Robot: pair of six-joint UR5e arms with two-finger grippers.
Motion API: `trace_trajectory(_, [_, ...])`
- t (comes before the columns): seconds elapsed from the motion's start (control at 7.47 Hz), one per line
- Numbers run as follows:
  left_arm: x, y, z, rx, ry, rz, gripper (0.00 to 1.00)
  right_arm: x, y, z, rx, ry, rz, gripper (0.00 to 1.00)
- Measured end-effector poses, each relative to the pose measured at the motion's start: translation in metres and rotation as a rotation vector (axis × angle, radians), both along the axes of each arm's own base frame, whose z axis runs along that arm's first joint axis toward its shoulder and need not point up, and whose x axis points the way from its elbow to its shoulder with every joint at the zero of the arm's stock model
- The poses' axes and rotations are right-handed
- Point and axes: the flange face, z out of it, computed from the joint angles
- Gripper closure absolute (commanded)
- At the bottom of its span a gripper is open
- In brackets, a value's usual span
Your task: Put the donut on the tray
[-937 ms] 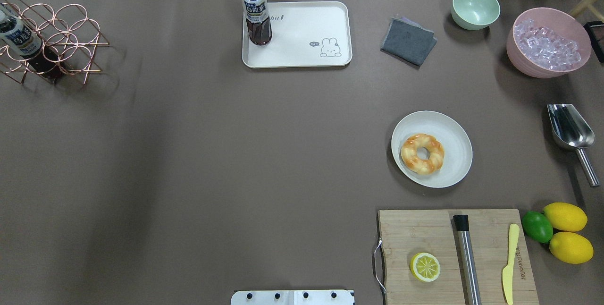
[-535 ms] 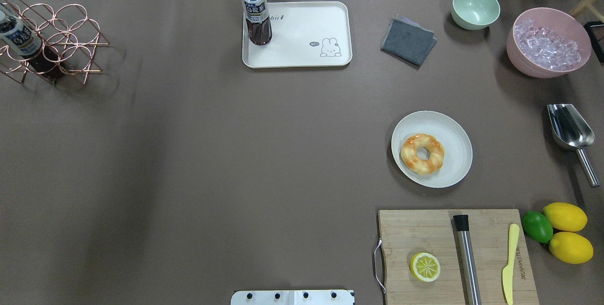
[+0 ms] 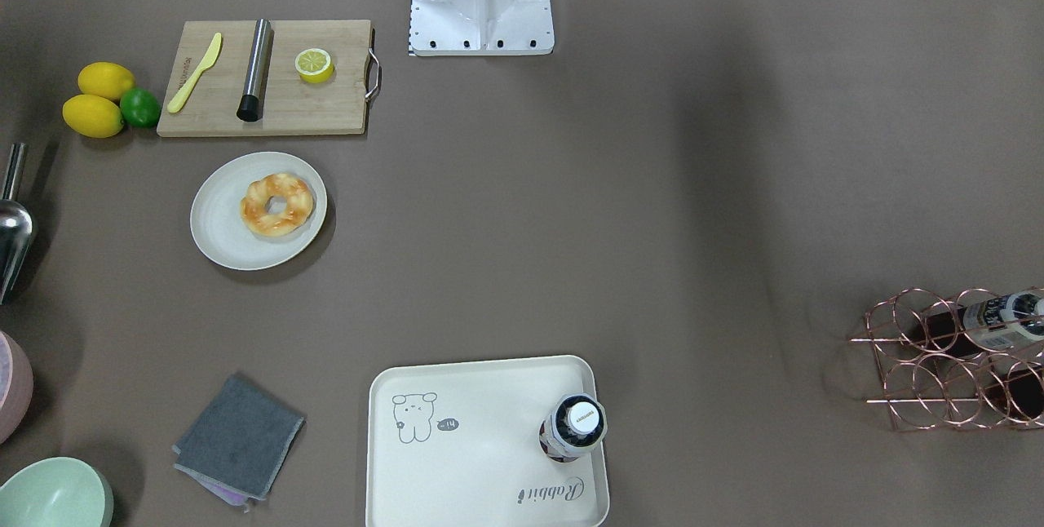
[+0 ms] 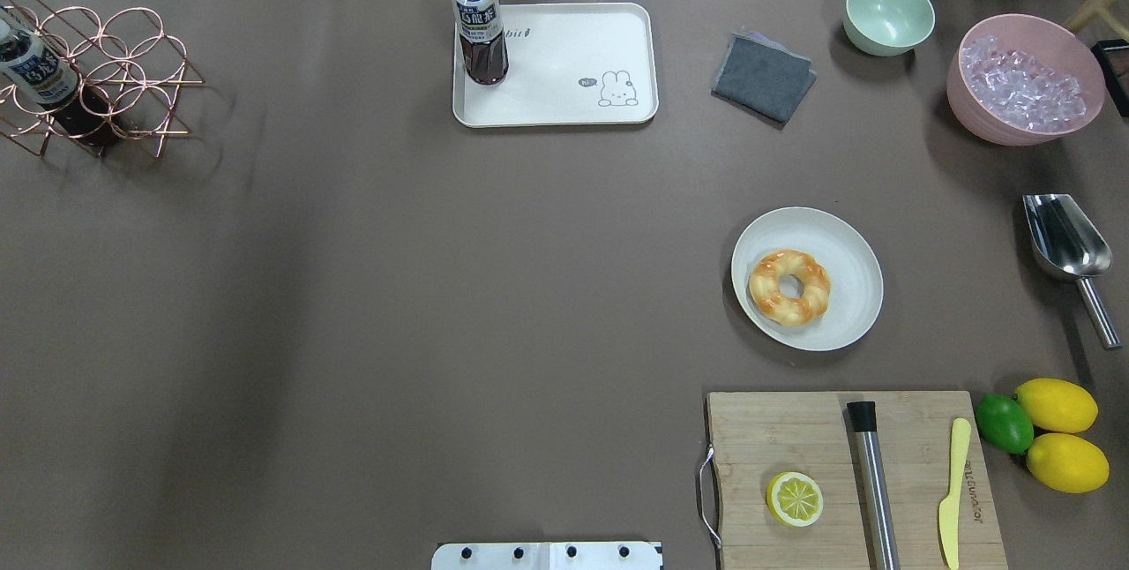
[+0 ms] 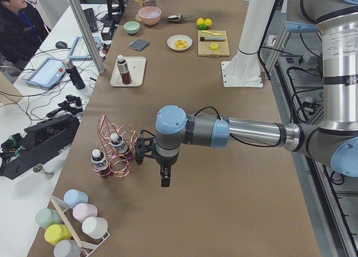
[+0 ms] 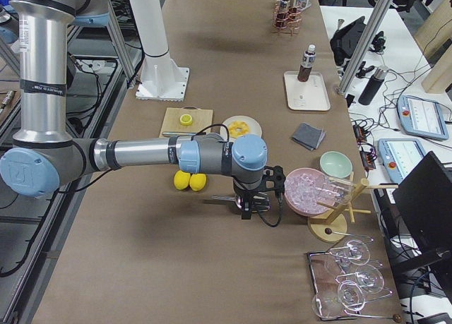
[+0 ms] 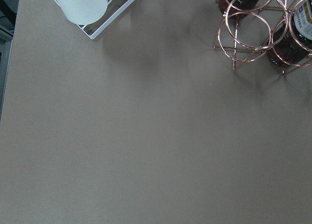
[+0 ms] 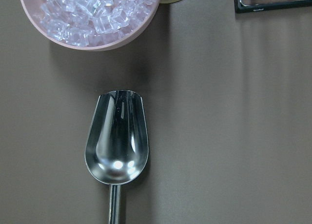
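left arm [image 5: 251, 135]: silver tubes, pale-blue joint caps, grey housings, black cable looped alongside | right arm [image 6: 134, 154]: same build, round mark on one blue cap | left gripper [image 5: 164, 182], right gripper [image 6: 246, 212]: black | base [image 3: 481, 1]: white column, foot plate with dark bolts

Mirror-bright metal scoop [image 8: 116, 141] on a matt brown table covering [image 4: 353, 288]; pale wooden cutting board [image 4: 776, 429] shows grain (no sheen); golden-orange twisted donut [image 4: 760, 288] looks glossy.

Workroom: long table, side bench, frame posts.
Brown matte table cover [image 4: 353, 288], evenly lit from above, with soft shadows; white side bench [image 5: 22, 103] carrying cables and tablet screens [image 5: 49, 72]; aluminium frame posts [image 5: 84, 27]; grey floor [image 5: 341, 240] beside the table.
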Motion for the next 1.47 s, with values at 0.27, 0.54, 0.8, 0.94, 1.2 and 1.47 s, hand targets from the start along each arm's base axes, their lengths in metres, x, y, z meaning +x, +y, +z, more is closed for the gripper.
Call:
trace_trajectory(0.27, [0.000,0.000,0.001,-0.002,0.000,0.001,0.02,-0.009,-0.004,-0.017,-0.008,-0.010,0.017,0.00])
trace_trajectory(0.54, [0.000,0.000,0.001,-0.002,0.000,0.001,0.02,-0.045,-0.007,-0.063,-0.026,-0.021,0.036,0.00])
trace_trajectory(0.8, [0.000,0.000,0.001,-0.004,0.000,0.001,0.02,-0.096,-0.010,-0.100,-0.012,-0.040,0.018,0.00])
trace_trajectory(0.94, [0.000,0.000,0.002,-0.005,0.000,0.001,0.02,-0.125,-0.011,-0.112,0.002,-0.059,0.017,0.00])
trace_trajectory(1.2, [0.000,0.000,0.007,-0.015,0.000,0.001,0.02,-0.198,-0.004,-0.126,0.008,-0.094,0.009,0.00])
trace_trajectory(1.47, [0.000,0.000,0.013,-0.024,0.001,0.001,0.02,-0.265,0.007,-0.114,0.013,-0.114,-0.002,0.00])
